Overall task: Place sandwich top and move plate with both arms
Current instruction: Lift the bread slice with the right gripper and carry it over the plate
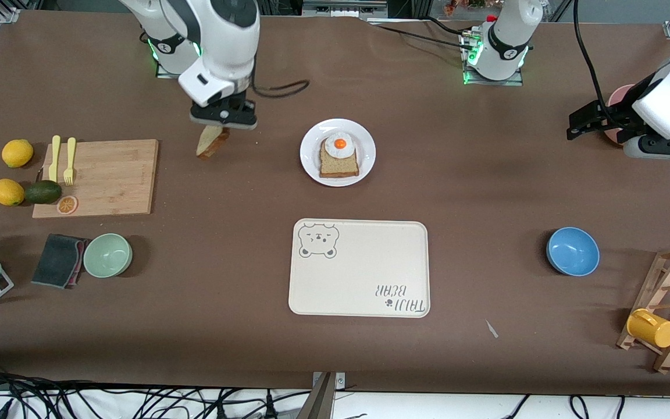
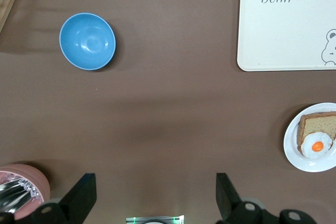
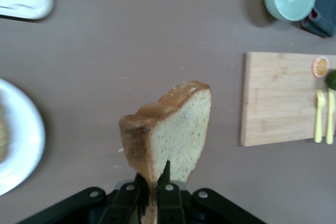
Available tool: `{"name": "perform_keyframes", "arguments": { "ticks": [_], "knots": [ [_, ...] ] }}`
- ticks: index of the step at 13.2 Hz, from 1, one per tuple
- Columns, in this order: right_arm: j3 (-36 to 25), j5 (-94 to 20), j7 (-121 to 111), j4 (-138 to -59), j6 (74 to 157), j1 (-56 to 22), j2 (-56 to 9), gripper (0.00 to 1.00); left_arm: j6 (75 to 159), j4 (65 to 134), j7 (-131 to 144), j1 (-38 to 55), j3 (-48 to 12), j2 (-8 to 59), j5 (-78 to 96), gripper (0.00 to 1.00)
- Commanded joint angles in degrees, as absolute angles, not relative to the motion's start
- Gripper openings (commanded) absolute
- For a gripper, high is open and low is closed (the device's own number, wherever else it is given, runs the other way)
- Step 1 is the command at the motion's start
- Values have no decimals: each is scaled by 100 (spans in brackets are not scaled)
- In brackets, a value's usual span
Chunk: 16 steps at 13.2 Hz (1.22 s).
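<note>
The right gripper hangs over bare brown table between the wooden cutting board and the small round white plate, clamped on the plain light-brown bread slice with darker crust, the sandwich top. The right wrist view alone shows the grasp: both fingers pinch the slice's lower edge, which stands on edge with its crumb face exposed. The plate carries a second bread slice topped with a fried egg. The left gripper waits over the table at the left arm's end, beside a pink object. The left wrist view shows its fingers spread wide and empty, with the round blue bowl and the rectangular cream bear tray nearby.
</note>
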<state>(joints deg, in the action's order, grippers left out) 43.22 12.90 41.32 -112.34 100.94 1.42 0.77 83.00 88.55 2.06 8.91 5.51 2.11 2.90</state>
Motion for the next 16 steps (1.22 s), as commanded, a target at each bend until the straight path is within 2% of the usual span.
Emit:
{"name": "perform_keyframes", "arguments": {
  "ticks": [1, 3, 5, 9, 11, 14, 16],
  "knots": [
    [4465, 1239, 4113, -10217, 9835, -217, -762, 0, 8174, 8736, 255, 818, 571, 220, 431, 100],
    [4465, 1248, 4123, -9897, 9957, -508, -1132, 0, 8174, 8728, 246, 809, 580, 220, 431, 100],
    [4465, 1213, 4130, -9923, 10369, -938, -1186, 0, 8183, 8728, 246, 809, 580, 220, 431, 100],
    [4421, 1396, 4509, -9967, 11020, -1309, -1862, 0, 8183, 8728, 246, 809, 580, 220, 466, 100],
    [4177, 1966, 4971, -9932, 10978, -1781, -2266, 0, 8183, 8728, 246, 809, 580, 220, 466, 100],
    [3684, 2206, 6034, -9555, 10899, -2643, -2924, 0, 8183, 8728, 246, 817, 571, 220, 466, 100],
    [3709, 2914, 6957, -9423, 10829, -2698, -3512, 0, 8183, 8728, 237, 817, 554, 228, 466, 100]
  ]
}}
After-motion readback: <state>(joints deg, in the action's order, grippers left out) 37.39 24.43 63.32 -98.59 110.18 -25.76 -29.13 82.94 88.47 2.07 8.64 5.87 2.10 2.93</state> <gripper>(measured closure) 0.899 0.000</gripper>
